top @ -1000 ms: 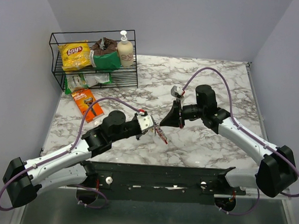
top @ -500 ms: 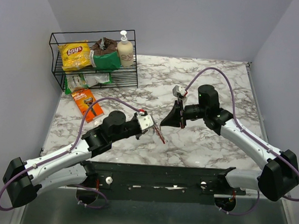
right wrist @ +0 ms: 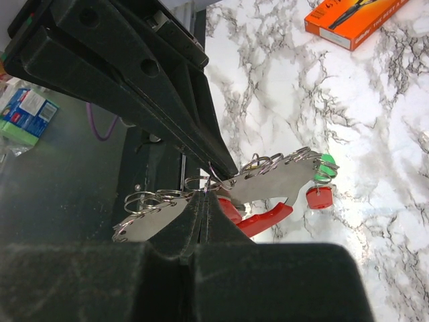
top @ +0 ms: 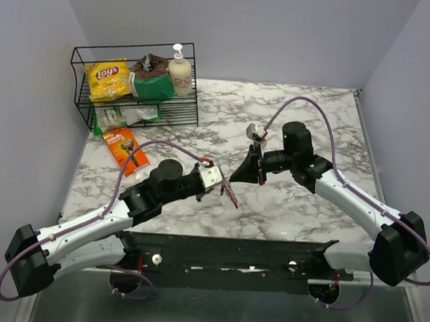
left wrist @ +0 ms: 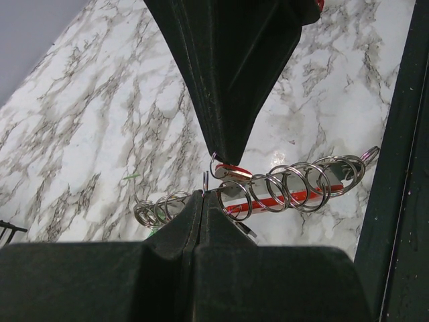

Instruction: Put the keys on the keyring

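The left gripper (left wrist: 203,196) has its jaws pressed together on the near edge of the keyring (left wrist: 265,201), a silvery strip threaded with wire loops over a red bar. The right gripper (right wrist: 201,196), jaws likewise closed tight, pinches the same strip from the opposite side, so the two tips nearly touch over the keyring's middle. A green-headed key (right wrist: 326,162) and a red-headed key (right wrist: 319,198) hang at one end of the keyring.

The keyring is held near the front-centre of the table (top: 306,108). The black rail (top: 231,253) runs close on the arms' side of it. Bare marble lies open beyond the keyring and to its right. An orange box (top: 125,150) lies to its far left, and a wire basket (top: 170,113) stands farther off in that direction.

Against a second ago, the keyring and both tips sit in the same spot; only the right arm has swayed slightly and come back.

From above, the keyring is only a small red-and-silver smear. In each wrist view that gripper's own fingers cover the strip's middle. The keyring hangs clear of the marble.
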`<state>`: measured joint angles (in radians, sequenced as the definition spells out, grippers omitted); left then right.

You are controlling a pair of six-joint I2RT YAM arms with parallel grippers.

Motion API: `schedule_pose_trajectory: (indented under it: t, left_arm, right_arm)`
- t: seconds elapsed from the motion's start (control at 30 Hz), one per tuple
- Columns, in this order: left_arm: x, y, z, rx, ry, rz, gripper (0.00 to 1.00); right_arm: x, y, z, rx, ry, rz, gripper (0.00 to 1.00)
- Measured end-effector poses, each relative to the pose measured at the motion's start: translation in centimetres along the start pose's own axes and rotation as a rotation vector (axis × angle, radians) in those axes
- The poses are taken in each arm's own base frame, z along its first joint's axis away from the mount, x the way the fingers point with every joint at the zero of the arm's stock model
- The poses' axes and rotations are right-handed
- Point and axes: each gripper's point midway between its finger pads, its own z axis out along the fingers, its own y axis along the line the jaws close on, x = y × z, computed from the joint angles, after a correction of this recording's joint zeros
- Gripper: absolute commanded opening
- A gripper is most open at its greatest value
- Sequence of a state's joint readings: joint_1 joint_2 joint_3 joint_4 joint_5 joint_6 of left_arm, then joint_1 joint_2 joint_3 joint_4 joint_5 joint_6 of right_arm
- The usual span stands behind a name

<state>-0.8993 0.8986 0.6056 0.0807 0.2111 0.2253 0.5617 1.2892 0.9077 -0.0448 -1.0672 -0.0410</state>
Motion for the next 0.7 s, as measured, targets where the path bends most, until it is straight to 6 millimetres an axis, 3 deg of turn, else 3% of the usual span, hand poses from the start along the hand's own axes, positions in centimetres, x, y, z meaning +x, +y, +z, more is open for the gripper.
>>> schedule_pose_trajectory:
  t: [0.7]
  left_arm:
    - [-0.09, -0.28, -0.26, 0.006, -0.008, 0.006, 0.00]
  right_arm:
    - [-0.11, -0.44, 0.32, -0.001, -0.013, -0.001, 0.01]
